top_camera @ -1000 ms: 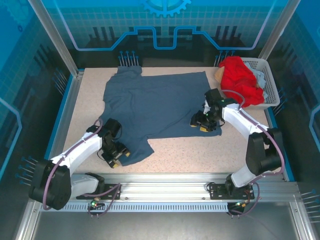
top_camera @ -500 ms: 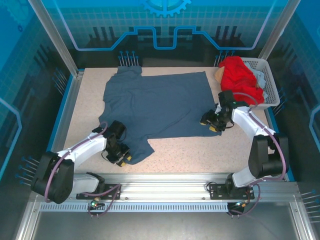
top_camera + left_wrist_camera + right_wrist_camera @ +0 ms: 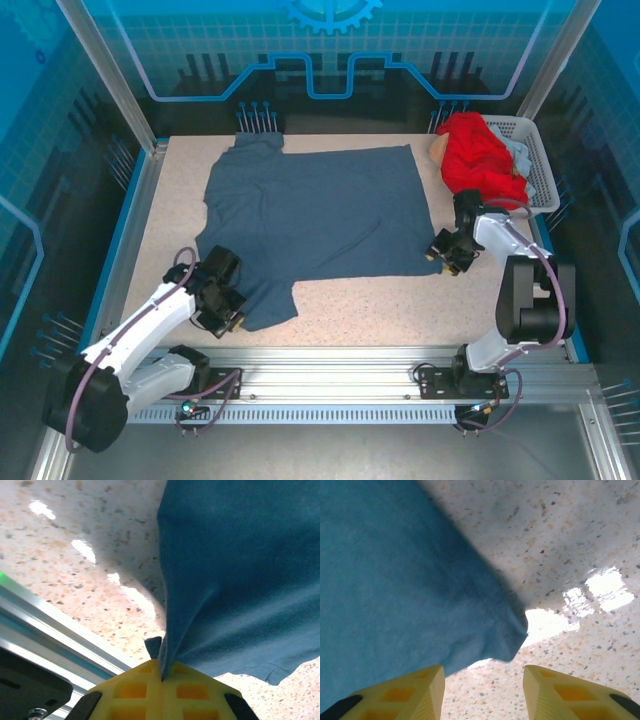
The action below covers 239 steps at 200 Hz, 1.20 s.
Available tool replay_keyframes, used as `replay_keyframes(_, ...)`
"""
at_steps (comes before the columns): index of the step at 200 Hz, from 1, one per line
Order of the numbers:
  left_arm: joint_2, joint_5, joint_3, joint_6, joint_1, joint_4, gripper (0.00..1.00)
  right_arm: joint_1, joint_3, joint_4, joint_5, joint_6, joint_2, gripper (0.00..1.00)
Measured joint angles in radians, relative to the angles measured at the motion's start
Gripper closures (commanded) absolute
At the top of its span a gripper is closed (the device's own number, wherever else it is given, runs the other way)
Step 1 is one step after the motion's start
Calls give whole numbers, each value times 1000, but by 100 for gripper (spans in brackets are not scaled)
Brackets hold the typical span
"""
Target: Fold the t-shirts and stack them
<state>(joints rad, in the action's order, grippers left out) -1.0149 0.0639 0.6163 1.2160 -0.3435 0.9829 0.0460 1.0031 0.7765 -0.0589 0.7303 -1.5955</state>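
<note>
A slate-blue t-shirt [image 3: 315,215] lies spread flat across the speckled table. At its near left corner my left gripper [image 3: 232,318] is shut on the hem; in the left wrist view the blue cloth [image 3: 240,570] runs up out of the closed yellow fingers [image 3: 125,695]. My right gripper [image 3: 446,258] hovers open just past the shirt's near right corner [image 3: 512,637], its yellow fingertips [image 3: 410,690] apart with bare table between them. The red t-shirt [image 3: 482,158] is bunched in the basket at the back right.
A white perforated basket [image 3: 540,165] sits at the back right corner with pale cloth [image 3: 520,155] beside the red shirt. An aluminium rail [image 3: 330,360] runs along the near table edge. Blue walls enclose the table on the other sides.
The right gripper moved right off the shirt's near right corner, still open. The left gripper closed on the near left hem.
</note>
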Motion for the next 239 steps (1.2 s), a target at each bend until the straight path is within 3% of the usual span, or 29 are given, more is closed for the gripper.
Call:
replay_keyframes(47,47,-43,0,27,0,63,100,16,0,5,7,12,-61,60)
replay_keyframes(151,55,-46,0,42,0,71,100,-26,-77,13,-1,41,-45,62)
replay_keyframes(179,55,-46,0,41,0,71,100,-26,-72,10,3,39,-73,71)
replay_keyframes(221,55,-53,1,39,0,101,100,-31,-40,54,28,30,-98,100)
replay_keyframes(239,60,-53,3,39,-1,116,100,-53,-32,53,45,20,-97,100)
